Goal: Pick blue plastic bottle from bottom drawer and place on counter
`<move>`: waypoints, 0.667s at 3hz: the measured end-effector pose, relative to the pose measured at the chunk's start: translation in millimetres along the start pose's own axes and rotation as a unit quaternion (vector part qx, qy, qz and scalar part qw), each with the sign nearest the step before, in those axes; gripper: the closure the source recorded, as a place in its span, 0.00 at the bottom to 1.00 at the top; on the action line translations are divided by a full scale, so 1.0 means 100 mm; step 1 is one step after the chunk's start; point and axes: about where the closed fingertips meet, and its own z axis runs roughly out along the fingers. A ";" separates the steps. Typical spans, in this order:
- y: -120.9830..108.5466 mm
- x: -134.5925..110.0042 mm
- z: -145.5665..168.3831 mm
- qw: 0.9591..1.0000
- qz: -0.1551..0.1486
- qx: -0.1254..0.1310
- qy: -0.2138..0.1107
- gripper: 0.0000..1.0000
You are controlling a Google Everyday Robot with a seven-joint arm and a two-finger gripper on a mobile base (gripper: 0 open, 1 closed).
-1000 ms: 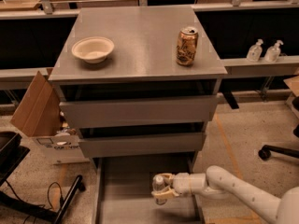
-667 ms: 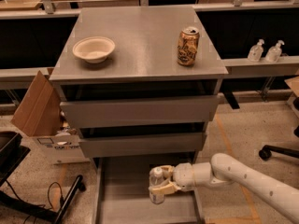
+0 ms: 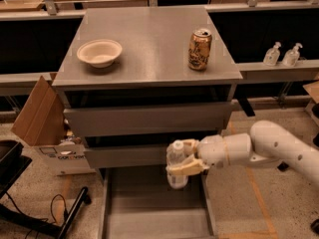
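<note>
The blue plastic bottle [image 3: 176, 163], clear with a white cap, stands upright in my gripper [image 3: 180, 157], which is shut on it. The bottle hangs in the air over the back of the open bottom drawer [image 3: 144, 203], level with the front of the middle drawer. My white arm [image 3: 279, 151] reaches in from the right. The counter [image 3: 149, 44] is above and carries a white bowl and a gold-brown can.
The white bowl [image 3: 99, 52] sits at the counter's left, the gold-brown can [image 3: 200, 49] at its right. Two pump dispenser bottles [image 3: 282, 54] stand on a ledge at the right. A cardboard box [image 3: 37, 113] leans at the cabinet's left. Cables lie on the floor at left.
My gripper has lifted the bottle up from the drawer floor to about the height of the middle drawer front, and the arm has risen with it.
</note>
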 end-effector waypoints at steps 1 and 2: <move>-0.19 -1.15 -0.45 0.998 -0.035 0.045 0.022 1.00; -0.38 -1.92 -0.71 0.995 -0.045 0.082 0.035 1.00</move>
